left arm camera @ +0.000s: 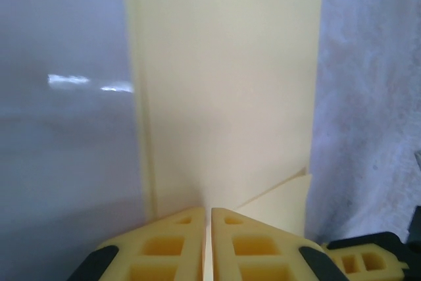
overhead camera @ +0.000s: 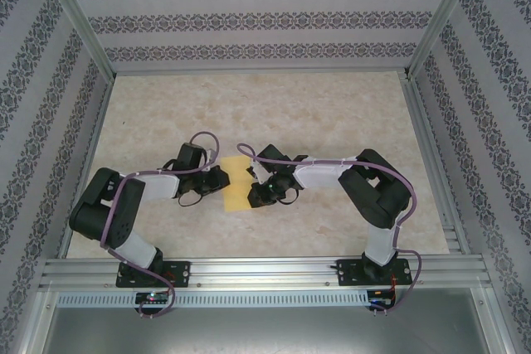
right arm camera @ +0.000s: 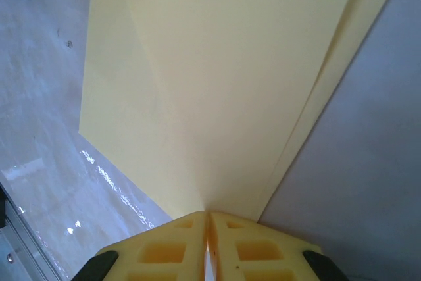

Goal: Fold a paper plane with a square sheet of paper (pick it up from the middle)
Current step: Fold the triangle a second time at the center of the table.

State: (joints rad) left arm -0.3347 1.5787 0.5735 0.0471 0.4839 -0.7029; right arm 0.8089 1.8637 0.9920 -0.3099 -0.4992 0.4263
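Roughly midway between the two arms lies the square sheet of paper (overhead camera: pixel 236 191), pale yellow against the beige mottled tabletop (overhead camera: pixel 332 113); from above it shows as an upright strip, taller than it is wide, with its side edges partly covered by the wrists. The left gripper (overhead camera: pixel 221 180) meets the sheet's left edge; the right gripper (overhead camera: pixel 255 187) meets its right edge, so the two ends face each other across the paper.

Seen from the left wrist, the left gripper (left arm camera: pixel 210 214) has its yellow fingers (left arm camera: pixel 176 236) pressed together with only a thin slit between them, clamped on the near edge of the sheet (left arm camera: pixel 223 83); the paper runs straight away from the tips, and a small triangular flap (left arm camera: pixel 284 192) stands just beside them, on the sheet's right; grey-looking tabletop (left arm camera: pixel 59 162) lies to either side of the sheet.

Seen from the right wrist, the right gripper (right arm camera: pixel 208 216) is likewise closed, its fingers (right arm camera: pixel 172 240) pinching the sheet (right arm camera: pixel 217 77) at the near corner; the paper fans out from the tips in two layers, the upper one stopping short so that a narrow band of the lower layer shows along the sheet's right edge; a faint diagonal crease crosses the upper layer. Whether the sheet rests on the tabletop (right arm camera: pixel 368 162) or is raised off it cannot be told.
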